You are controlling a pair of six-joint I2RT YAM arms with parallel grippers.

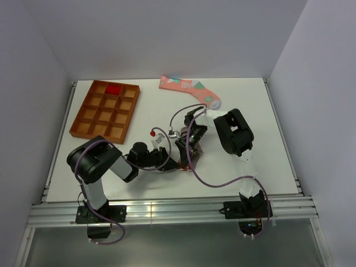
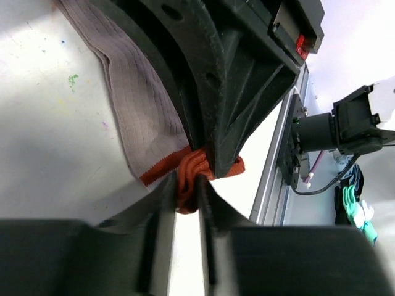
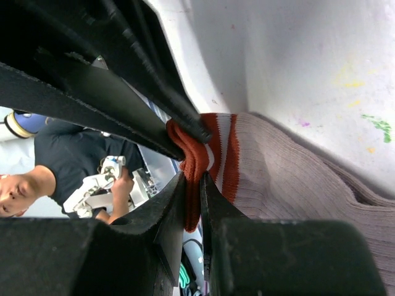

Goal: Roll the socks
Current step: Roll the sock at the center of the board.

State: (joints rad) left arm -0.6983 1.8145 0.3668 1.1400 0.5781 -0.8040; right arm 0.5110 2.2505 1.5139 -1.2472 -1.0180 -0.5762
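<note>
Lit evenly and diffusely from above; soft, short shadows on the white surface [image 1: 267, 122]. Sharp in top view. Near foreground black, defocused in both wrist views.

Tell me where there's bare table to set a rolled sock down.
Free: the back strip between tray and pink sock; the table right of the right arm. Crowded: centre, where left gripper and right gripper pinch the grey sock.

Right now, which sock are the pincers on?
The grey-brown sock: left pincer and right pincer both pinch its striped cuff. The salmon-pink sock lies apart at the far edge; the red sock sits in the tray.
</note>
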